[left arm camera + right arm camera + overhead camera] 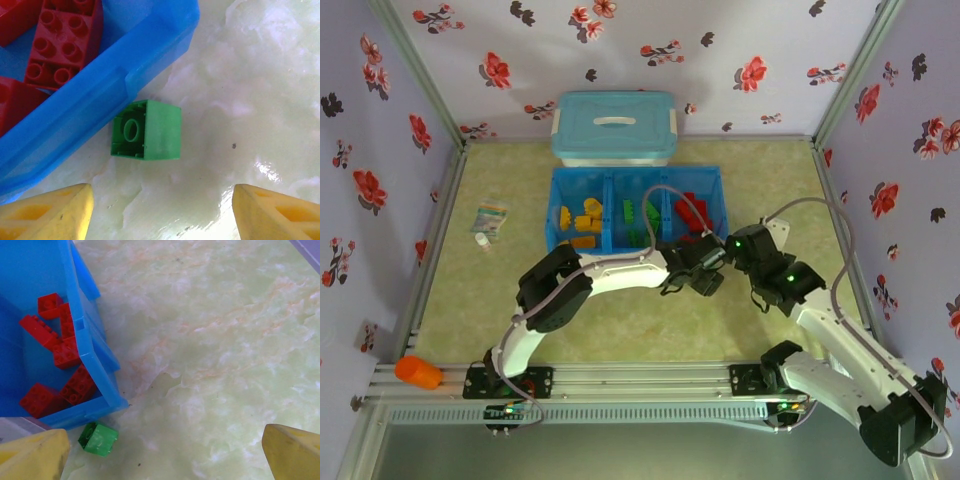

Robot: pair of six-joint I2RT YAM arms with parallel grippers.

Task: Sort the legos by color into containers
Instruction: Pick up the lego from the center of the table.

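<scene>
Lego brick (146,130), green, hollow underside showing, sits on table (260,90) just outside blue tray (100,100) wall, by the compartment w/ red legos (60,45). L gripper (162,215) hangs over it, jaws wide, nothing btwn them. R gripper (165,455) also spread wide & empty near tray corner; yellow legos (582,215) in left compartment, green ones (638,212) in middle.

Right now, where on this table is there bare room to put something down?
The table is bare between the blue tray and the right wall, and along the front by the rail. Crowded spot: the tray's near right corner, where a green brick lies and the left gripper and right gripper hover, open.
</scene>
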